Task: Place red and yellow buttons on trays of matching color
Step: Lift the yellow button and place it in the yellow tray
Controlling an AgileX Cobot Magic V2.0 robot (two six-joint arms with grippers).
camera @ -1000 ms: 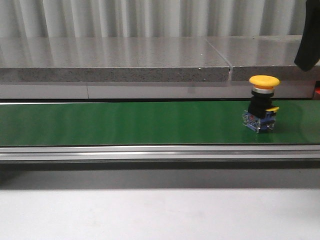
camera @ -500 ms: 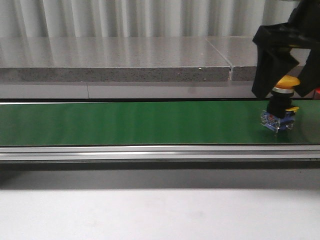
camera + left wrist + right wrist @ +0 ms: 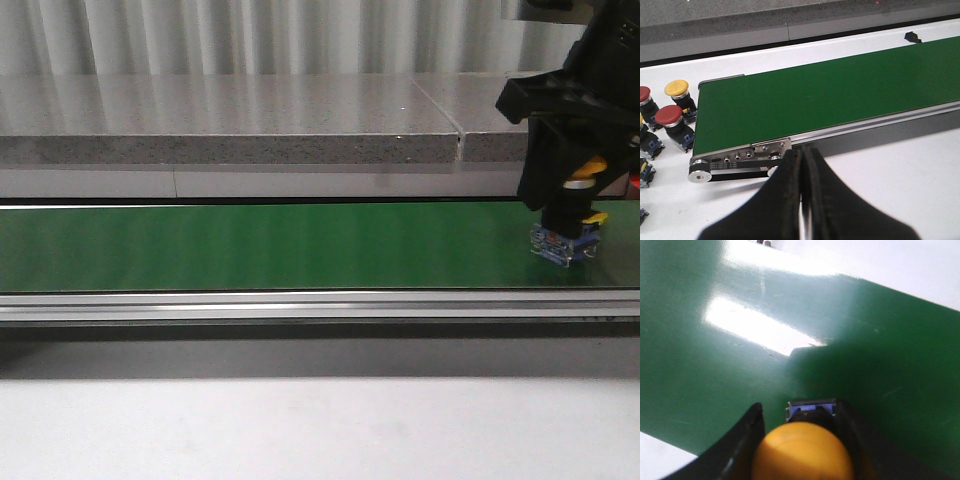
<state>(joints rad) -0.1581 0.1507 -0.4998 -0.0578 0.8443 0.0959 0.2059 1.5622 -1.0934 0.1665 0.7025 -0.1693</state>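
Yellow mushroom-cap push button (image 3: 573, 215) with black-and-blue base stands at right edge of frame on green conveyor belt (image 3: 260, 245), straddled by right hand (image 3: 572, 205), fingers clamped on it. Belt drift could topple it. Left hand (image 3: 802, 200) pinched together, empty.

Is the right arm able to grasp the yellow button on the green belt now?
Yes. The right gripper already grips the yellow button, one finger on each side of its cap, and nothing else stands on the green belt nearby.
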